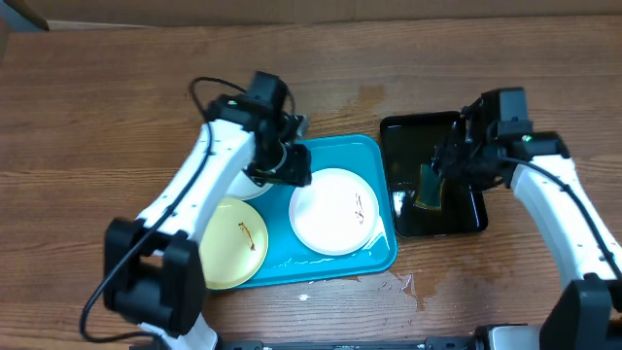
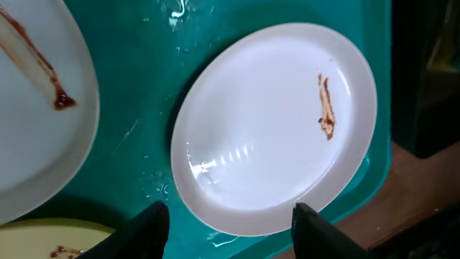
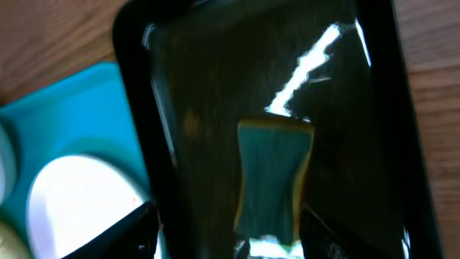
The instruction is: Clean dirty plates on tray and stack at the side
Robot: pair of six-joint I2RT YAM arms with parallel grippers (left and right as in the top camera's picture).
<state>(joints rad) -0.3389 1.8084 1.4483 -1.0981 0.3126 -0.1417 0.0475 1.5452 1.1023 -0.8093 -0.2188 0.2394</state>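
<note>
On the turquoise tray point(image 1: 364, 151) lie three plates. A white plate point(image 1: 335, 211) point(image 2: 273, 129) with a brown smear point(image 2: 327, 108) lies at the right. A second smeared white plate point(image 2: 36, 108) is mostly hidden under my left arm in the overhead view. The pale yellow plate point(image 1: 231, 241) point(image 2: 50, 241) overhangs the front left. My left gripper point(image 1: 289, 165) point(image 2: 230, 230) hovers open over the right white plate's near rim. My right gripper point(image 1: 442, 170) point(image 3: 230, 237) is open over a green-yellow sponge point(image 1: 430, 185) point(image 3: 273, 180), which lies near its right finger point(image 3: 323, 237).
The sponge lies in a glossy black tray point(image 1: 408, 131) point(image 3: 144, 108) just right of the turquoise tray. Water is spilled on the wooden table point(image 1: 403, 284) by the tray's front right corner. A cardboard wall point(image 1: 292, 10) runs along the back.
</note>
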